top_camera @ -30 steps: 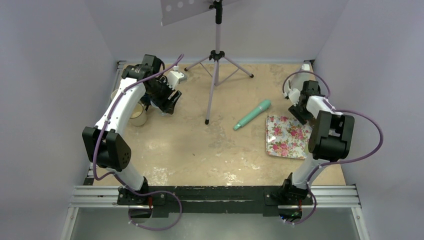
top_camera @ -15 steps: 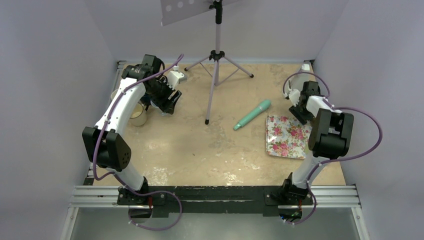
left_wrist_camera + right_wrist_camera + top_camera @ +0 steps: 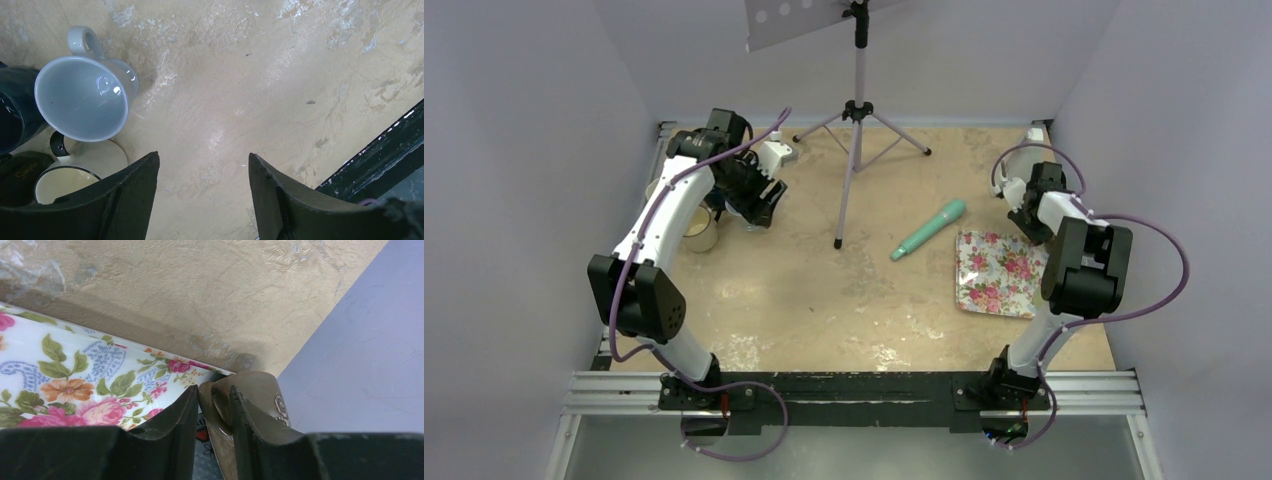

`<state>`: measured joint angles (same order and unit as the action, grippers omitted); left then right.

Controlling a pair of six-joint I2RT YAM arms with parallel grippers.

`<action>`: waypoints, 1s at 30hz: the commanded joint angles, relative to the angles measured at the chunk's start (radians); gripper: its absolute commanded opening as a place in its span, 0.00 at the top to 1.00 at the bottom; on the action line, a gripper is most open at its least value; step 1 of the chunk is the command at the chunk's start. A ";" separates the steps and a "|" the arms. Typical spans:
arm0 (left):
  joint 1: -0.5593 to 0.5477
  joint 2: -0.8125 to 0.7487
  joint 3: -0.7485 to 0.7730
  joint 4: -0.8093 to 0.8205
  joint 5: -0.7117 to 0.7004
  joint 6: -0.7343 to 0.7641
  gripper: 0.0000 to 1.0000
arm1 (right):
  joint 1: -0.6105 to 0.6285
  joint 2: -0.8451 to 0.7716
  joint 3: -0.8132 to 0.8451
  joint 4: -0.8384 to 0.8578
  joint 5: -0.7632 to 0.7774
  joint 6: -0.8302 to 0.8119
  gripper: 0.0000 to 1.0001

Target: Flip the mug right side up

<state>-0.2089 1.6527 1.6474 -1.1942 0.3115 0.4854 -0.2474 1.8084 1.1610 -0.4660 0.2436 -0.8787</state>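
The pale mug (image 3: 82,97) by the tabletop's far-left corner looks already upright, so the left gripper (image 3: 202,170), jaws wide and empty, need only stay clear.

Soft, even light from above keeps all three views bright, with small glare spots inside the white mug (image 3: 82,97), a faint shadow beside it on the bench (image 3: 260,75), and the left fingers (image 3: 131,197) and right fingers (image 3: 167,432) dark and blurred up close.
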 commanded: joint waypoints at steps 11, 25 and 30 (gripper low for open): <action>0.009 -0.062 0.016 0.032 0.025 0.024 0.31 | 0.018 -0.028 0.069 -0.084 -0.121 0.050 1.00; 0.009 -0.072 0.015 0.017 0.109 -0.015 0.30 | 0.193 -0.129 0.104 -0.239 -0.260 0.123 1.00; 0.008 -0.071 0.024 0.004 0.132 -0.027 0.30 | 0.241 -0.199 0.095 -0.232 -0.319 0.178 1.00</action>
<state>-0.2085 1.6184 1.6474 -1.1889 0.3866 0.4805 -0.0235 1.6958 1.2282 -0.6807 -0.0147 -0.7631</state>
